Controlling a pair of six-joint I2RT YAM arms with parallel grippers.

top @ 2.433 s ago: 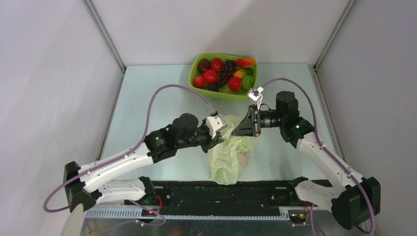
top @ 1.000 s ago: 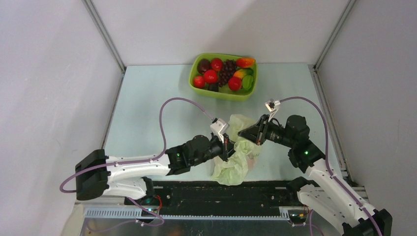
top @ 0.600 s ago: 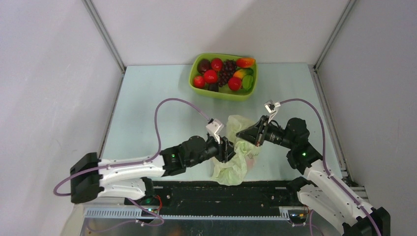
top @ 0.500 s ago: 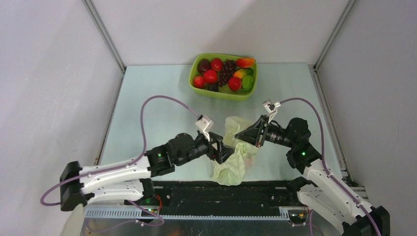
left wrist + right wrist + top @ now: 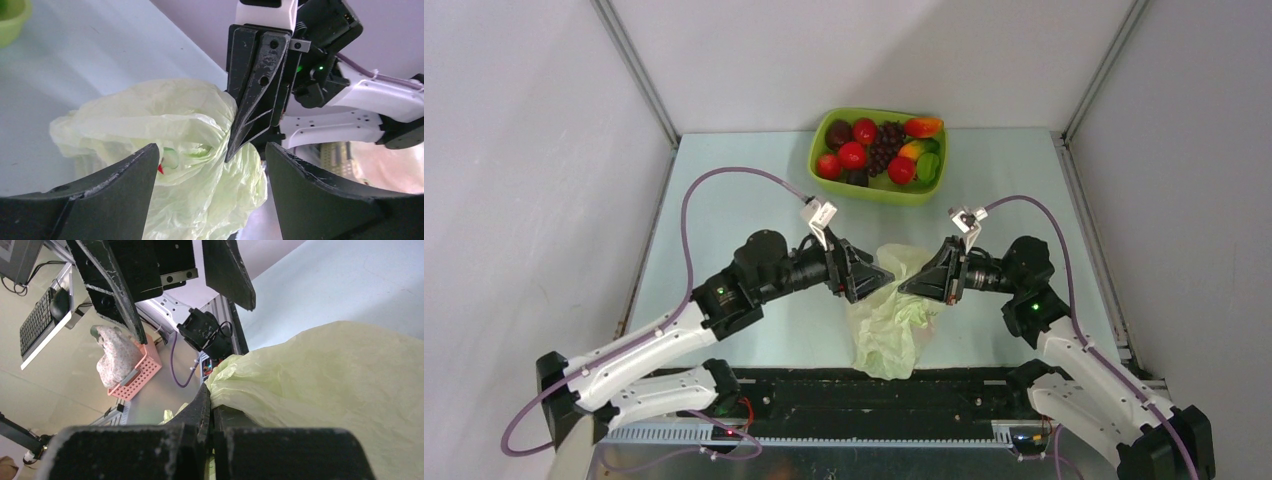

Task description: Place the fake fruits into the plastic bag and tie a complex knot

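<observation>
Seen from above, the bag lies between the arms, and the fruits sit in the tray behind. The left gripper gapes and holds nothing. In the left wrist view, the right gripper pinches the bag. In the right wrist view, its jaws squeeze film, perhaps a handle. The bag is thin, limp and slippery; better to grasp the bunched rim.
</observation>
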